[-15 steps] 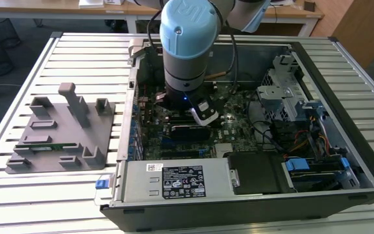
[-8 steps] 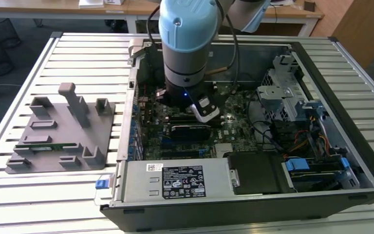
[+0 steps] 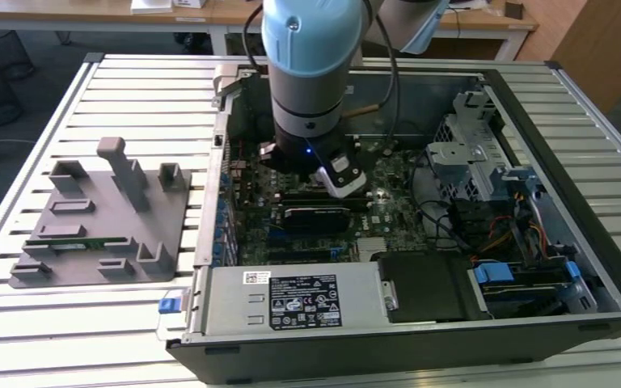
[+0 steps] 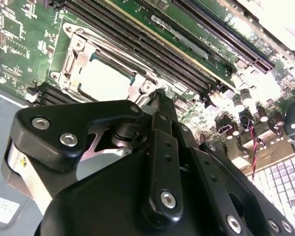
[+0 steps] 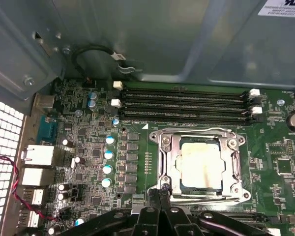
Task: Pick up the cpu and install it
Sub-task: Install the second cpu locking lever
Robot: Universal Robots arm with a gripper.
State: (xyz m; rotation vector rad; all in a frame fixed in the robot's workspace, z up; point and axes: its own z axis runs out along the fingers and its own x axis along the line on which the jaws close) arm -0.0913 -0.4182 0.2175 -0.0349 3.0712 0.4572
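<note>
Hovering over the motherboard (image 5: 88, 142), the gripper (image 5: 160, 194) is seen with its fingers closed together and empty. The cpu (image 5: 202, 164) already lies seated inside the socket frame (image 5: 236, 162), so installation is judged near done. The fingertips' contact with the frame cannot be made out.

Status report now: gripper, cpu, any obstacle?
Gripper shut, empty, at socket frame edge. Cpu seated in socket. Nothing lying on it.
</note>
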